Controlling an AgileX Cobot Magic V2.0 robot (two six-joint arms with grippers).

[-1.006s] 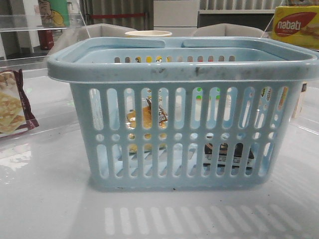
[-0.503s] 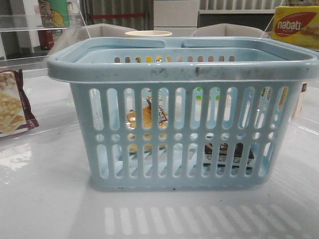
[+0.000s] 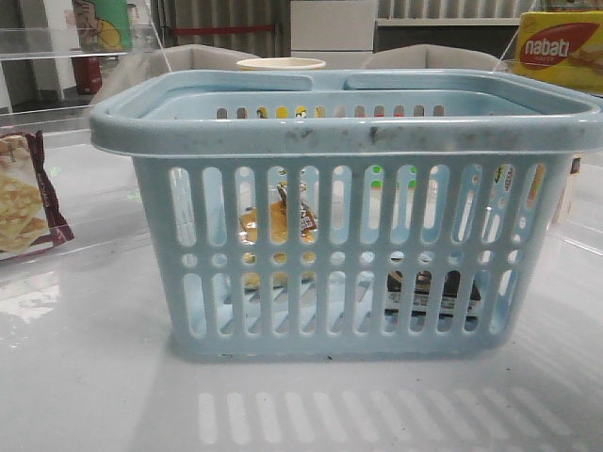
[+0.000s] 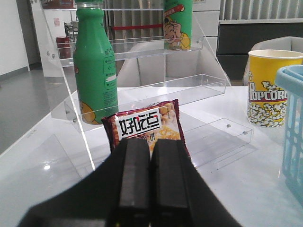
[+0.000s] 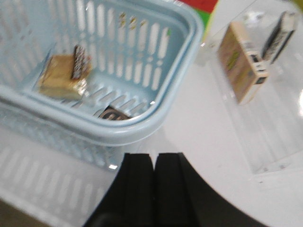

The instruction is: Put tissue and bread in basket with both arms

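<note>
Both items lie inside the slotted, scuffed-rim plastic basket — wrapped golden bread, flat dark tissue. Left gripper and right gripper: black jaws pressed together, empty.

Basket mouth open above; cracker packet apparently well clear left.

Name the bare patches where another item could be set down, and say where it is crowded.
Free: the table in front of the basket, and between the basket and the cracker packet. Inside the basket, some floor between the bread and the tissue. Crowded: the acrylic shelves holding the green bottle.
</note>
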